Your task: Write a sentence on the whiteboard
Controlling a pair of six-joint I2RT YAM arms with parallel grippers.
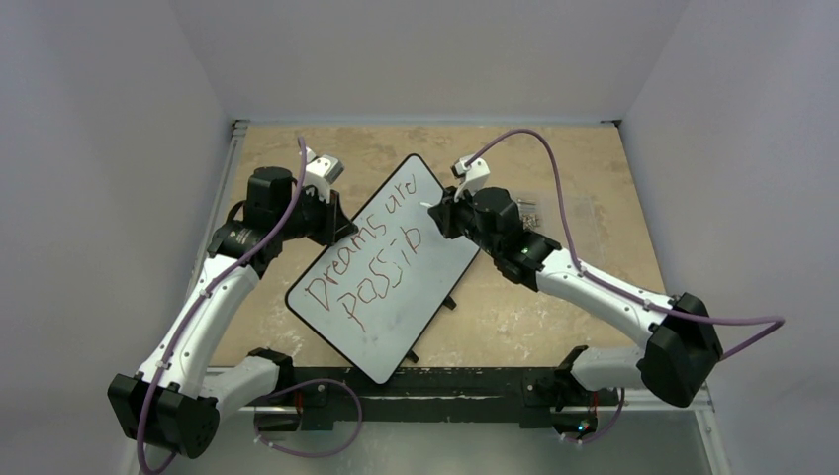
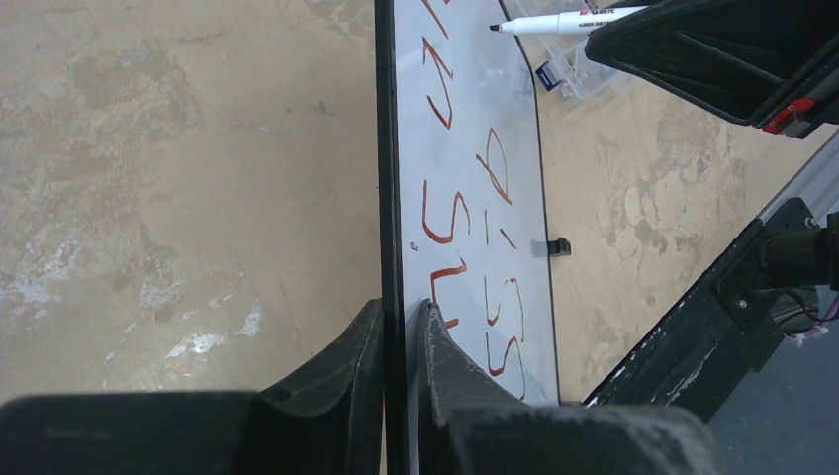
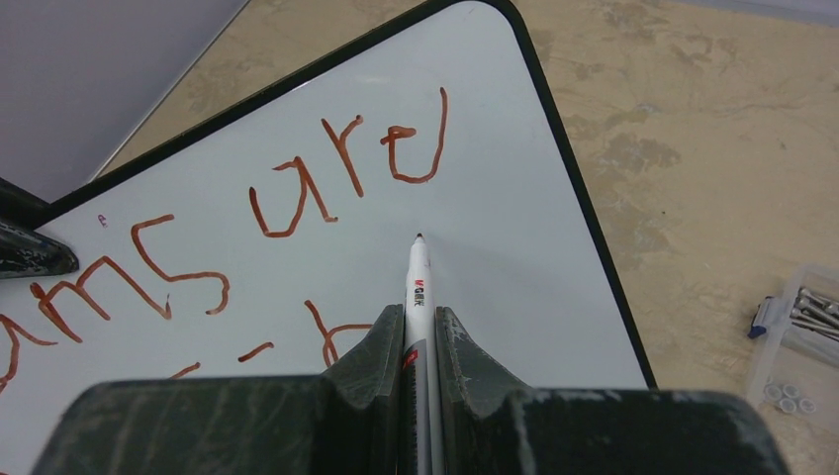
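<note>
Tan, mottled desk (image 1: 554, 168) seen from above, with the whiteboard (image 1: 381, 287) set diagonally across its middle. Red handwriting on it reads "Dreams are" and "passib". The left fingers (image 1: 334, 216) meet the board's left edge, and the right fingers (image 1: 442, 212) are over its upper right part.

Left wrist view: the left fingers are clamped on the board's thin black rim, one on each side.

Right wrist view: the right fingers are closed on a white marker (image 3: 417, 282). Its dark tip points at the white surface below "are". A clear compartment box (image 3: 803, 341) sits to the right of the board.
</note>
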